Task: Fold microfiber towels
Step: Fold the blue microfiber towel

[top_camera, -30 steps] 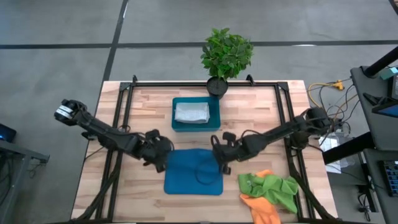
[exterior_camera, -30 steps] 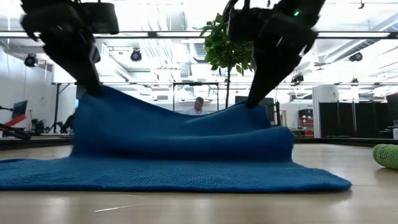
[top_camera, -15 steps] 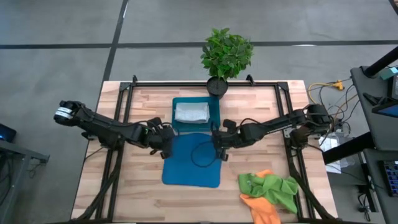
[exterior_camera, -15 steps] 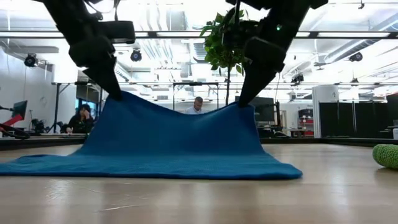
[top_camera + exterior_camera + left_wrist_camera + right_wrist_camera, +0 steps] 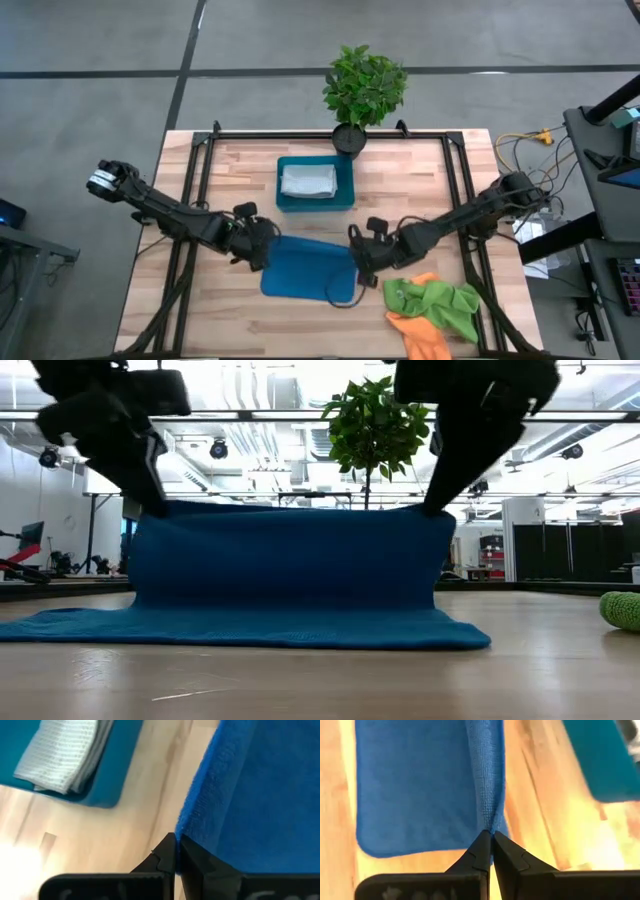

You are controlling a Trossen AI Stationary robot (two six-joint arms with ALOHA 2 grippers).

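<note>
The bright blue towel (image 5: 308, 270) lies mid-table. Its far edge is raised between my two grippers, and its near part (image 5: 240, 628) rests flat on the wood. My left gripper (image 5: 260, 250) is shut on the raised edge's left end. My right gripper (image 5: 360, 262) is shut on its right end. The grey-white towel (image 5: 308, 180) lies folded in the blue tray (image 5: 343, 195). The lime green towel (image 5: 435, 300) and the orange towel (image 5: 420, 335) lie crumpled together near the right front edge. My left gripper pinches the blue towel's left corner of the raised edge (image 5: 183, 831) between its two fingers, slanting down from the table's left. The cloth hangs below like a curtain (image 5: 200, 560). My right gripper pinches the right corner of the same edge (image 5: 488, 822) between its two fingers, slanting down from the right. The edge (image 5: 300, 512) runs taut and level between the grippers, and the towel's lower part lies on the table.
A potted plant (image 5: 365, 85) stands at the far edge behind the tray. A black frame (image 5: 200, 160) runs along the table's sides. Bare wood shows near the left front (image 5: 190, 310). People sit in the room beyond the table.
Both grippers carried the towel's held edge toward the far edge, then brought it back toward the near edge and a little wider apart. The raised edge, sagging a second ago, is now drawn taut and level. The near part stayed on the table.
</note>
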